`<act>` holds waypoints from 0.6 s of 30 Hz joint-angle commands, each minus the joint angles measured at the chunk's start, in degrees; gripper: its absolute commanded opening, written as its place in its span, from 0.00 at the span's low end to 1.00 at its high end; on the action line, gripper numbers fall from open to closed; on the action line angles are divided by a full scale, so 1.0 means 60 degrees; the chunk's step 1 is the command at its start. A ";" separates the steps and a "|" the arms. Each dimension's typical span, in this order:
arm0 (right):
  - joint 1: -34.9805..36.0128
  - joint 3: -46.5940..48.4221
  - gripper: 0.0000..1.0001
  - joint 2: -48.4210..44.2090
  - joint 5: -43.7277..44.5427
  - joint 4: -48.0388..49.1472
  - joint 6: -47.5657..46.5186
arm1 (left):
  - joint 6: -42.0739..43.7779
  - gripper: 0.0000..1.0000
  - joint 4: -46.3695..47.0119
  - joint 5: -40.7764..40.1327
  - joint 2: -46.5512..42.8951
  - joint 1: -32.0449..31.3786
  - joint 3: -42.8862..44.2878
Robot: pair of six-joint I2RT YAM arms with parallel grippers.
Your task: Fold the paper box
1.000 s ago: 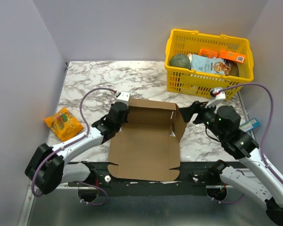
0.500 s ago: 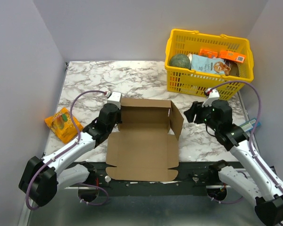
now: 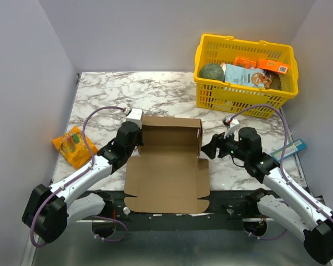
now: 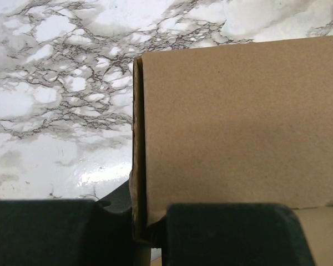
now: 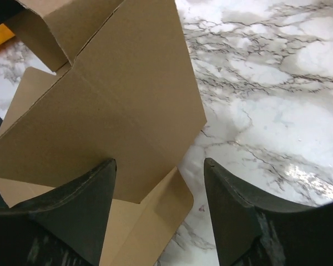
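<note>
The far part of the white marble bench (image 3: pixel 127 91) lies open, from the grey left wall (image 3: pixel 22 83) up to the yellow plastic basket (image 3: pixel 233 101). The brown corrugated cardboard box (image 3: pixel 166 180) blocks the middle: its back wall and right flap stand upright. The right gripper (image 5: pixel 158 166), jaws wide, takes the room just beside that flap. A small orange snack packet (image 3: pixel 74 145) narrows the strip along the left wall.

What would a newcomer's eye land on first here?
The half-folded brown box at the near middle of the table, back wall up, with the left pincer clamped on its back-left corner and the right pincer open at its right flap. Next, the bright yellow basket at the far right, and an orange packet by the left edge.
</note>
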 commanded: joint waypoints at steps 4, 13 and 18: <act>0.0501 -0.0484 0.79 0.0642 0.0230 0.2902 -0.0267 | 0.0029 0.00 -0.0069 0.0687 -0.0121 0.0008 -0.0041; 0.0545 -0.0720 0.82 0.1711 0.1094 0.4912 -0.0677 | 0.0146 0.00 -0.0069 0.0775 -0.0223 0.0008 -0.0129; 0.0531 -0.0661 0.82 0.2429 0.1331 0.6098 -0.0956 | 0.0191 0.00 0.0019 0.0951 -0.0252 0.0008 -0.0202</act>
